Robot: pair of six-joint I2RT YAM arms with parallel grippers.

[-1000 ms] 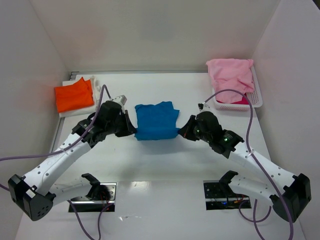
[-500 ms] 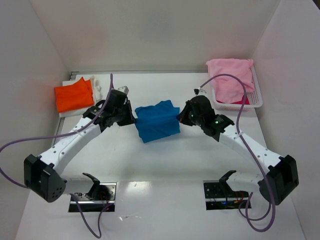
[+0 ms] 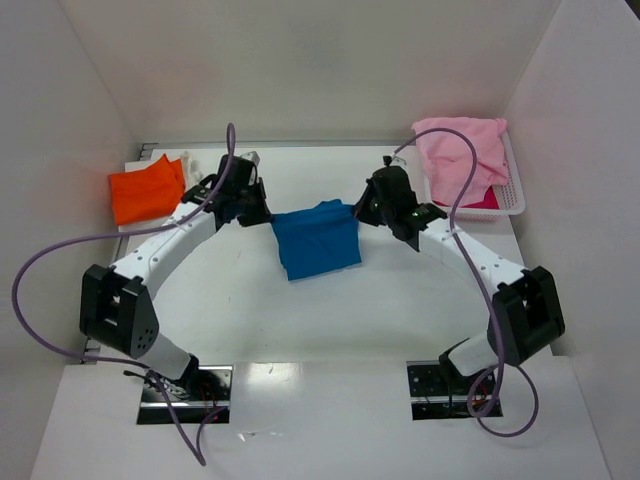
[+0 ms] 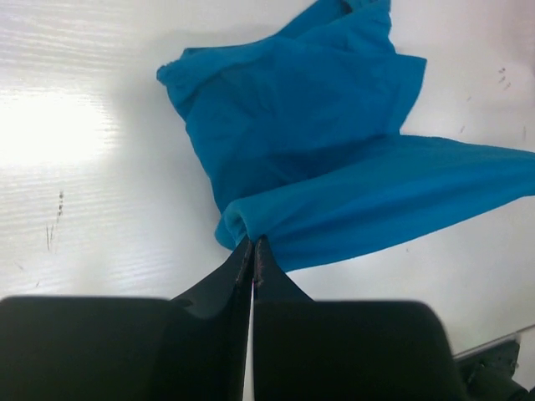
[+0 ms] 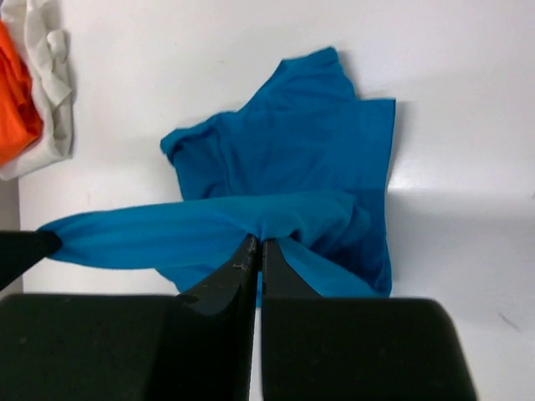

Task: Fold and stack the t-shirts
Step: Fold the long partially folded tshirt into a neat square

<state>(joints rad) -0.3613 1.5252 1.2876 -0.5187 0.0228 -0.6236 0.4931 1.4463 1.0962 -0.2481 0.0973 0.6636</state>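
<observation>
Both my grippers are pinched closed on the blue t-shirt (image 3: 318, 243), one at each upper corner. L gripper (image 4: 252, 251): fingers pressed together w/ a bunched fold of blue cloth caught at the tips. R gripper (image 5: 257, 248): same, tips tight on a gathered edge of the shirt. Btw the two, the shirt's top edge is pulled into a band that appears lifted off the table (image 3: 330, 330). The rest lies crumpled below it, mid-table & a bit skewed.

Orange t-shirt (image 3: 145, 192) sits folded at the far L side of the table, on a white cloth (image 3: 190, 165), well apart from the blue one. Pink t-shirt (image 3: 458, 150) is heaped in the white basket (image 3: 516, 200) at the far R corner, draping over its rim.

L arm (image 3: 165, 240) & R arm (image 3: 470, 255) both reach forward and inward from the near edge, w/ purple cables (image 3: 60, 250) looping off them.
</observation>
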